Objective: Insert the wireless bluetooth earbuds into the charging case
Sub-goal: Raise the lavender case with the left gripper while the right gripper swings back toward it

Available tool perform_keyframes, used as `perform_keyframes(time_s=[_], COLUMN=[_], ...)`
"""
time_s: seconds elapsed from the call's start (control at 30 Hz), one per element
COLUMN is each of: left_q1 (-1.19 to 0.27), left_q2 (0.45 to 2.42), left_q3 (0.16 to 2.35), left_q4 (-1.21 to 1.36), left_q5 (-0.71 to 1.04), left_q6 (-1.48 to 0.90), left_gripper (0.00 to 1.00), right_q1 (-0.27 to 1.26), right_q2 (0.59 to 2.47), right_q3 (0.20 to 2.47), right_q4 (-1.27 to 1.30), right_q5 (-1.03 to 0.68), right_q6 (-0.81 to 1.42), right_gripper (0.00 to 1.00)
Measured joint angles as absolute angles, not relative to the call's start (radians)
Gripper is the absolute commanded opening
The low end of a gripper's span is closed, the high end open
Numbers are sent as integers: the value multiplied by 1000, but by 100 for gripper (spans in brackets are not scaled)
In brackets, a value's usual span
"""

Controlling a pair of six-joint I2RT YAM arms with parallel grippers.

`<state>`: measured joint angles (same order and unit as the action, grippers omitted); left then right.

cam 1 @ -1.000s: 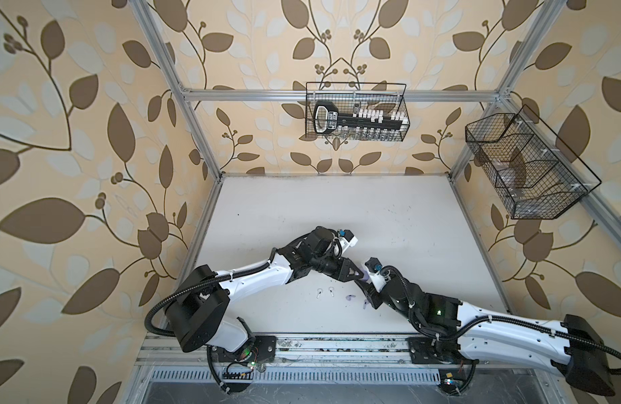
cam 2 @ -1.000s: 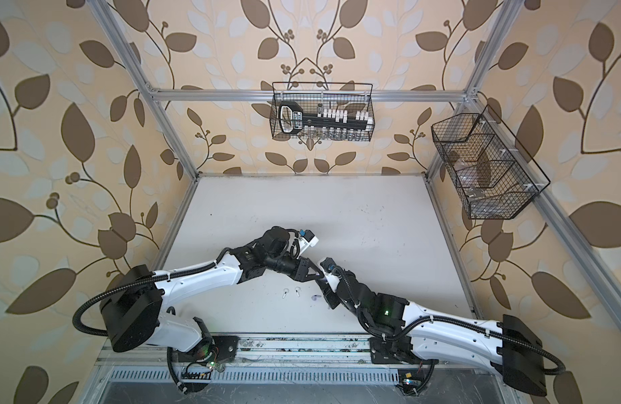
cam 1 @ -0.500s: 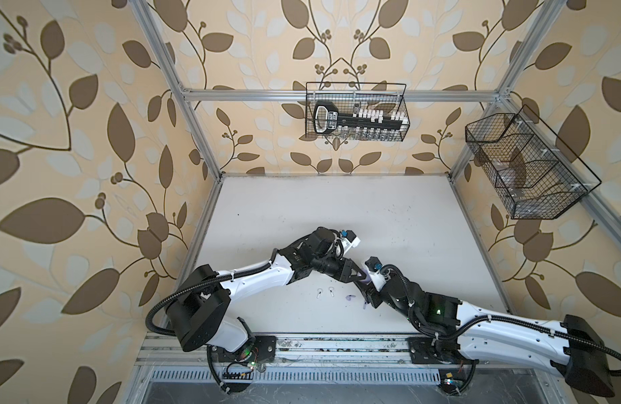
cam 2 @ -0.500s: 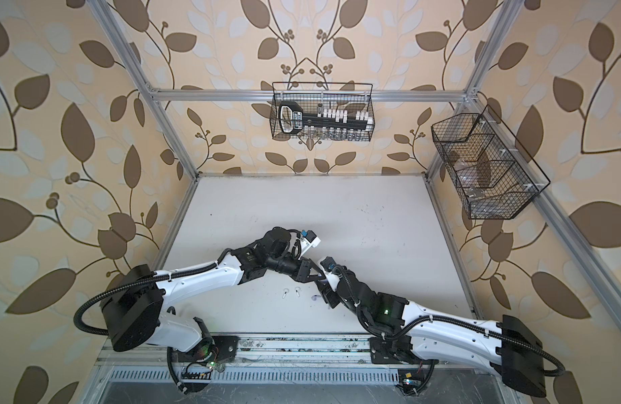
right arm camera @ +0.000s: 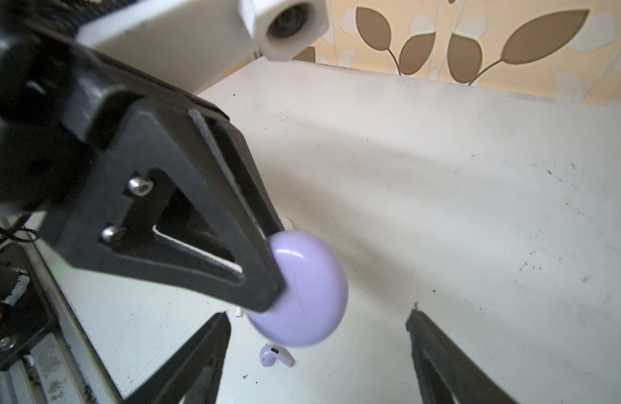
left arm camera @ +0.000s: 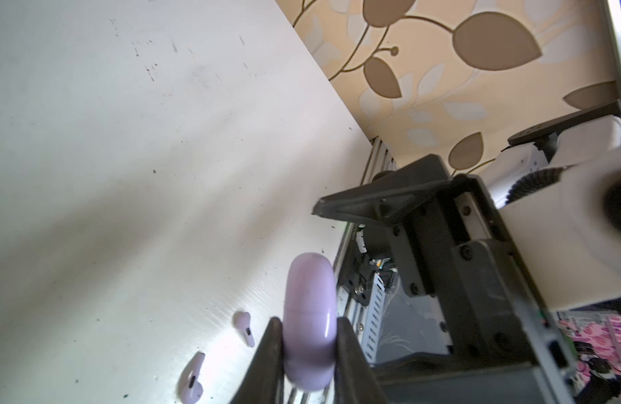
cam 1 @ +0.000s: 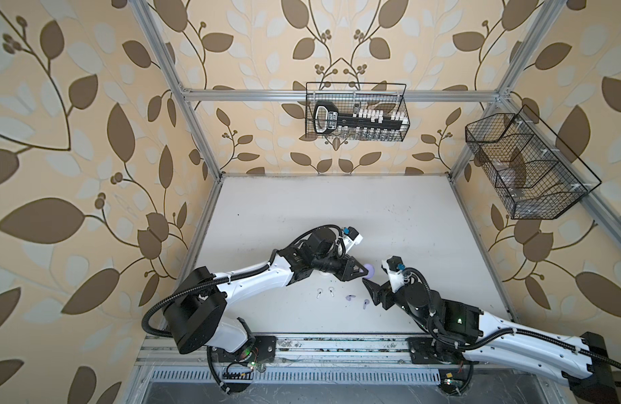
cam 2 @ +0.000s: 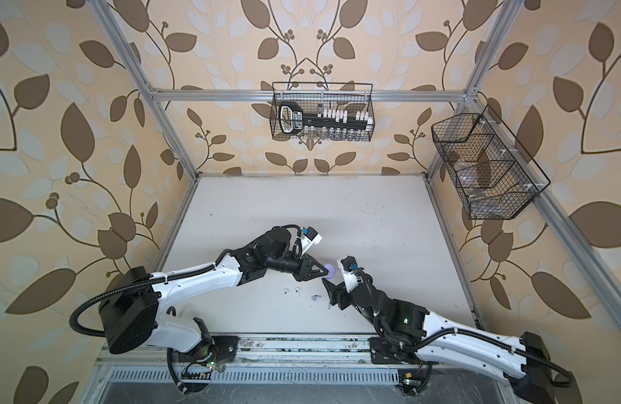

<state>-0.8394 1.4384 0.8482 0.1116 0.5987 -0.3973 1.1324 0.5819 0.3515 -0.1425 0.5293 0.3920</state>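
Left wrist view: left gripper [left arm camera: 309, 327] clamped on lilac case [left arm camera: 310, 297]; right gripper [right arm camera: 318, 314] spread apart.

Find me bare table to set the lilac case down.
Widest bare patch: the table's far half, up to the back wall, side rail to side rail. A narrower strip runs along the front rail between the arm bases. Crowded: the middle, where the left gripper holds the lilac case by the open right gripper, next to the white earbuds and lilac earbuds.
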Motion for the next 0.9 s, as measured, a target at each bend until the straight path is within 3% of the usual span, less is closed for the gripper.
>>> perform_keyframes(time_s=[0.23,0.4,0.57,0.63,0.73,0.9], left_q1=[-839,-839,-839,-839,-839,-839], left_q2=[1497,1499,1499,1499,1497,1493], left_q3=[833,824,762,727,689,681], left_q4=[161,224,317,342,369,390], left_q5=[479,466,469,469,467,467], left_q6=[-311,-281,-259,-256,-245,-229], left_gripper=[15,20,22,14,12,15], right_q1=[1112,955,789,745,683,659], right_q2=[556,640,596,563,552,628], right_q3=[364,396,395,394,394,394], right_q4=[-322,-416,-413,-388,-335,-265], right_q5=[576,545,388,311,183,49], right_q6=[542,614,626,626,628,633], right_gripper=[84,84,84,84,83,82])
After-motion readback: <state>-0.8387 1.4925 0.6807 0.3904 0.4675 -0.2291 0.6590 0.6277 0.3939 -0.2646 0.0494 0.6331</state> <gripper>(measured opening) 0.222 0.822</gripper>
